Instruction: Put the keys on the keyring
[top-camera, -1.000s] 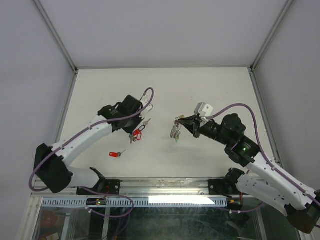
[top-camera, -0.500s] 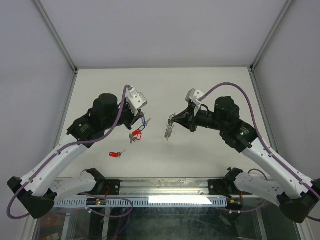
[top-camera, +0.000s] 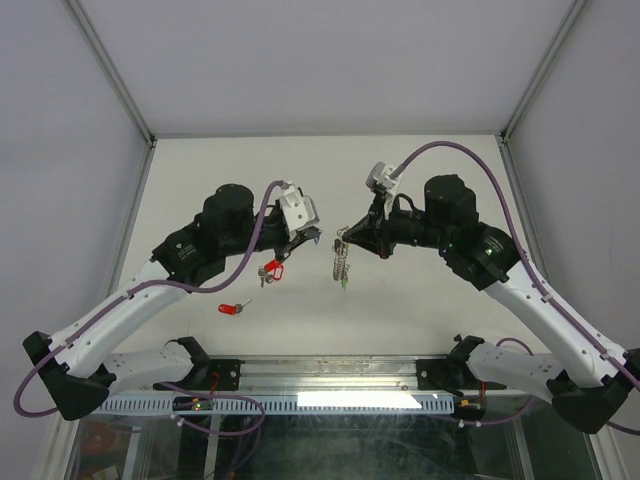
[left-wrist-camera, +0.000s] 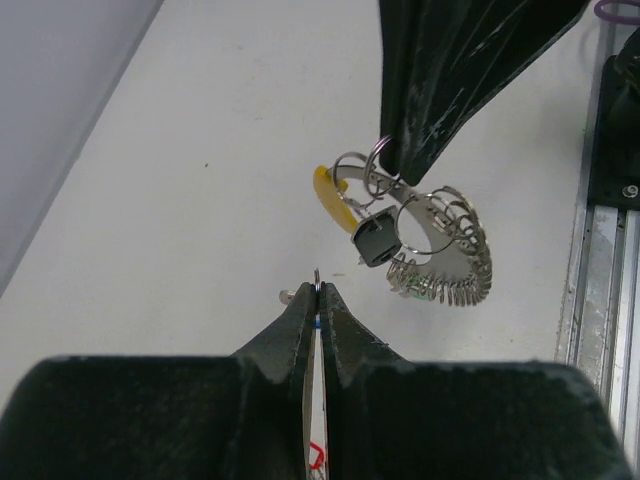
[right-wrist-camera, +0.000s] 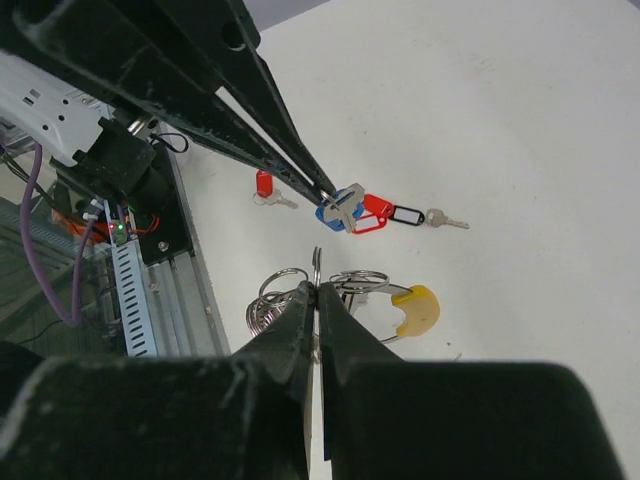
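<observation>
My left gripper (top-camera: 312, 236) (left-wrist-camera: 317, 290) is shut on a silver key (right-wrist-camera: 346, 198) with a blue tag (right-wrist-camera: 329, 216), held above the table. Just to its right, my right gripper (top-camera: 345, 233) (right-wrist-camera: 318, 285) is shut on the keyring (right-wrist-camera: 316, 262) (left-wrist-camera: 377, 160). Below that hang a bunch of wire rings (top-camera: 342, 264) (left-wrist-camera: 446, 266), a yellow tag (left-wrist-camera: 329, 200) (right-wrist-camera: 416, 307) and a black-headed key (left-wrist-camera: 377, 241). The two grippers' tips stand a short gap apart. On the table lie a red-tagged key (top-camera: 273, 269) (right-wrist-camera: 376, 211) and a second red-tagged key (top-camera: 230, 309) (right-wrist-camera: 265, 185).
A metal rail (top-camera: 330, 371) (left-wrist-camera: 598, 210) runs along the table's near edge, with wiring and a circuit board (right-wrist-camera: 120, 225) beside it. Grey walls and frame posts (top-camera: 110, 70) close in the back and sides.
Both arms have risen off the table and drawn together. The left gripper has carried its blue-tagged key rightward, close to the keyring bunch hanging from the right gripper.
</observation>
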